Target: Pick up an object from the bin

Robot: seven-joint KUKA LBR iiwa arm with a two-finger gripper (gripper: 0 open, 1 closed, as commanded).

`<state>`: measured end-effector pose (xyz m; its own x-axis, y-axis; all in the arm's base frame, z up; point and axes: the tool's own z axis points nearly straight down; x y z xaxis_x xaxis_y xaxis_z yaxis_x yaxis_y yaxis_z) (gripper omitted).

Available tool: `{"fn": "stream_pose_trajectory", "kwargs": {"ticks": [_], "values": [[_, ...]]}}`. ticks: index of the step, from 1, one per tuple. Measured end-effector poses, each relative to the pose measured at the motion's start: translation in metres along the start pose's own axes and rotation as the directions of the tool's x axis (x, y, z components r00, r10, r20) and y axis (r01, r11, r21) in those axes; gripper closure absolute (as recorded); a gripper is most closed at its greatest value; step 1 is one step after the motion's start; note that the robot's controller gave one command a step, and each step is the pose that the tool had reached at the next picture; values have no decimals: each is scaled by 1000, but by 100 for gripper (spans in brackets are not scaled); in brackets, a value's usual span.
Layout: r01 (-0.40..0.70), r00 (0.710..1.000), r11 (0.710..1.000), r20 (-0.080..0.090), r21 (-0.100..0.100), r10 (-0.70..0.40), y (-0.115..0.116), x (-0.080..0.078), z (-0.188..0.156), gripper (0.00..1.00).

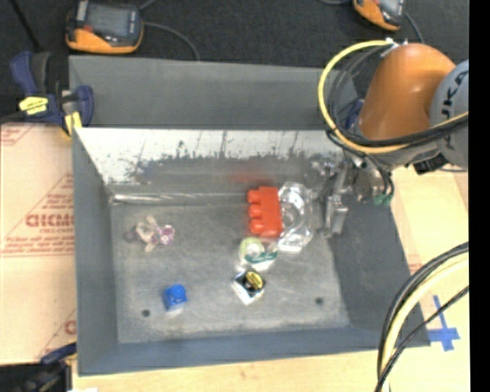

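My gripper (336,212) hangs at the bin's right side, just right of a crumpled clear plastic piece (296,217). Nothing shows between its fingers. Touching that plastic on its left is a red toy brick (263,211). A little below them lies a round white and green thing (253,251), and under that a small white card with a black and yellow object (249,284).
A pale pink and purple trinket (153,233) lies at the bin's left. A small blue block (174,296) sits near the front left. The arm's orange cover and cables hang over the bin's right rear corner.
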<state>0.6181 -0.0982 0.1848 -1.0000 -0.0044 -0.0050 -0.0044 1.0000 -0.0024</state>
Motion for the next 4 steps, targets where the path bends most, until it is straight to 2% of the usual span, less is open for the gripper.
{"fn": "stream_pose_trajectory", "kwargs": {"ticks": [1, 2, 3, 4], "values": [[51, 999, 999, -1, -3, -51, 48, 53, 108, 0], [315, 949, 949, -2, -5, -315, 112, 90, 114, 0], [314, 949, 949, -2, -3, -314, 110, 89, 113, 100], [309, 951, 951, 6, -1, -309, 128, 89, -3, 100]]}}
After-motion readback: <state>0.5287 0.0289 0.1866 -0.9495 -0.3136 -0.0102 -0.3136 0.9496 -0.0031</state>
